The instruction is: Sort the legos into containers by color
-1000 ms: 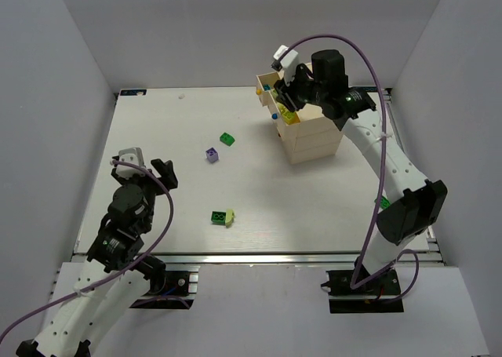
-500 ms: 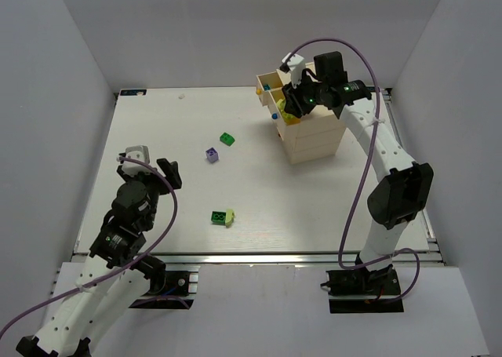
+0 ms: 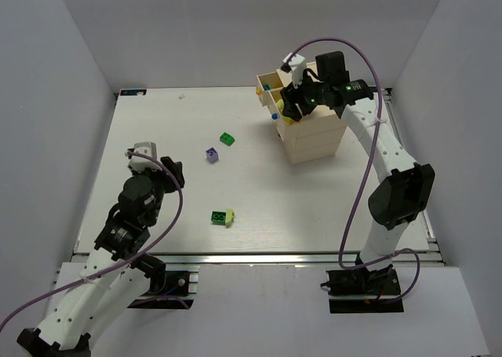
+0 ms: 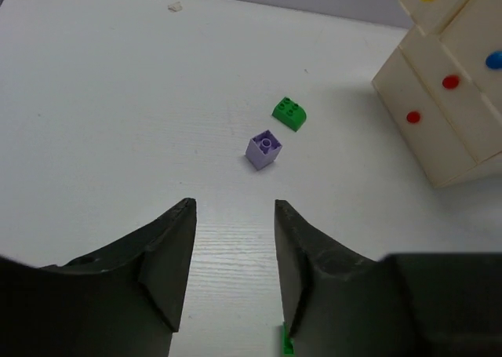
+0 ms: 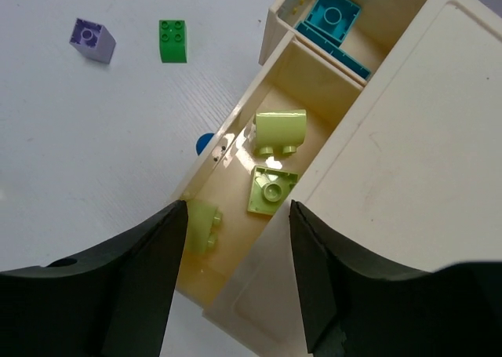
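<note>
The cream chest (image 3: pixel 314 137) stands at the back right with two top drawers pulled out. My right gripper (image 3: pixel 292 106) hovers over them, open and empty (image 5: pixel 238 208). The open drawer (image 5: pixel 235 157) holds three pale yellow-green legos (image 5: pixel 280 132); one (image 5: pixel 202 227) lies beside my left finger. The drawer above holds a blue lego (image 5: pixel 333 16). A purple lego (image 3: pixel 212 154) and a green lego (image 3: pixel 227 140) lie mid-table. A green and yellow-green pair (image 3: pixel 223 216) lies nearer. My left gripper (image 3: pixel 169 173) is open and empty (image 4: pixel 234 205), pointing at the purple lego (image 4: pixel 263 149).
White walls close in the table on three sides. The chest's drawers show red, blue and yellow knobs in the left wrist view (image 4: pixel 450 81). A green sliver (image 4: pixel 285 343) shows under my left gripper's right finger.
My left gripper has moved forward and to the right, toward the table's middle. My right wrist has shifted slightly above the open drawers.
</note>
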Robot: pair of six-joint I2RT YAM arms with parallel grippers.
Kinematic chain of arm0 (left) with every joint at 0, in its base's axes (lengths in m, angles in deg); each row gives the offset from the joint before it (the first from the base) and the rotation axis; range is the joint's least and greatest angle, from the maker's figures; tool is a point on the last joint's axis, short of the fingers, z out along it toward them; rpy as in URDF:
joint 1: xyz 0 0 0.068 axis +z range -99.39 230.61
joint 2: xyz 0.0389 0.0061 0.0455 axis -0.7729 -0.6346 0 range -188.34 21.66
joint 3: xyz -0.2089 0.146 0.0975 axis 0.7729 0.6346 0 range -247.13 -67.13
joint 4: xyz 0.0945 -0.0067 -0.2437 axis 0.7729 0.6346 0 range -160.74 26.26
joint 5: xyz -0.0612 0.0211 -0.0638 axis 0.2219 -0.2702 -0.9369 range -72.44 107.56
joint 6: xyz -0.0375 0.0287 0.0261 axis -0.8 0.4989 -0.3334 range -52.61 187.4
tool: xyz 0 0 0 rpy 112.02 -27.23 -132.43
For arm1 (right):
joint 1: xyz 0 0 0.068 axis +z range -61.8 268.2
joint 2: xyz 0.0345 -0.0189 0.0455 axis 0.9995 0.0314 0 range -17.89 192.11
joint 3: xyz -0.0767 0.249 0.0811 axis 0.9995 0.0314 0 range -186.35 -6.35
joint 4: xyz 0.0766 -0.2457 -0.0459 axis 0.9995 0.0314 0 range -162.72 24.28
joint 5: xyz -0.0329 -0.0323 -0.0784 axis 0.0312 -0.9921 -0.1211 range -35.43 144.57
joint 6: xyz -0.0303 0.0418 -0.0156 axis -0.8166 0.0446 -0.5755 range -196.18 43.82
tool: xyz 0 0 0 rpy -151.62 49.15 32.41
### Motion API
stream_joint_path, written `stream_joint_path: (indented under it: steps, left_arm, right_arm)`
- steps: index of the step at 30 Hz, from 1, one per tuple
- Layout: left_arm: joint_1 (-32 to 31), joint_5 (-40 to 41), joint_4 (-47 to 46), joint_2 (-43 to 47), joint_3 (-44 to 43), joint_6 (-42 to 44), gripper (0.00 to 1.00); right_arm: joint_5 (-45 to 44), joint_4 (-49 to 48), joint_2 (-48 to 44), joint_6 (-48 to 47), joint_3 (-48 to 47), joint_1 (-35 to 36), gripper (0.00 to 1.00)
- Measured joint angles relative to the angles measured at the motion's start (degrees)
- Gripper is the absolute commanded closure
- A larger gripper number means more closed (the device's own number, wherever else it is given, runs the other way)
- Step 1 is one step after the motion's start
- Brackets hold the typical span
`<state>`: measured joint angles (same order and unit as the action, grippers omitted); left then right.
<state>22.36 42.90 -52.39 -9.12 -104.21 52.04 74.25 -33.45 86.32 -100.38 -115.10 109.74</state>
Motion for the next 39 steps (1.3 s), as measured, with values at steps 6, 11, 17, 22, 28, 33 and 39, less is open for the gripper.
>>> stream_joint_path:
  steps: [6,11,17,22,28,33,39]
  left_arm:
    - [0.02,-8.41,0.59,-13.07,-1.03,-6.05,0.97]
    - [0.02,-15.54,4.33,-24.55,-2.51,-14.84,0.37]
    - [0.02,-20.50,7.63,-31.50,-4.39,-23.82,0.18]
    - [0.02,-22.75,9.90,-35.69,-6.58,-28.89,0.17]
    - [0.00,-22.58,20.26,-40.41,-9.81,-45.57,0.18]
    - [-0.63,-22.62,25.14,-38.69,-9.53,-61.18,0.19]
    - [-0.76,-22.18,27.12,-35.41,-7.76,-75.25,0.21]
  right_arm:
    - [1.55,-7.76,-11.26,0.28,10.34,0.02,0.45]
    - [17.94,-12.15,-31.08,-9.18,27.19,0.11,0.24]
    - [39.01,-10.40,-36.50,-21.33,46.18,4.85,0.22]
    - [38.60,-11.54,-36.46,-20.15,56.48,6.14,0.22]
    - [38.10,-19.98,-41.46,-16.33,60.78,6.29,0.22]
    - [37.40,-22.91,-41.94,-14.86,61.35,6.27,0.22]
    - [37.00,-23.82,-43.43,-14.03,62.05,6.23,0.21]
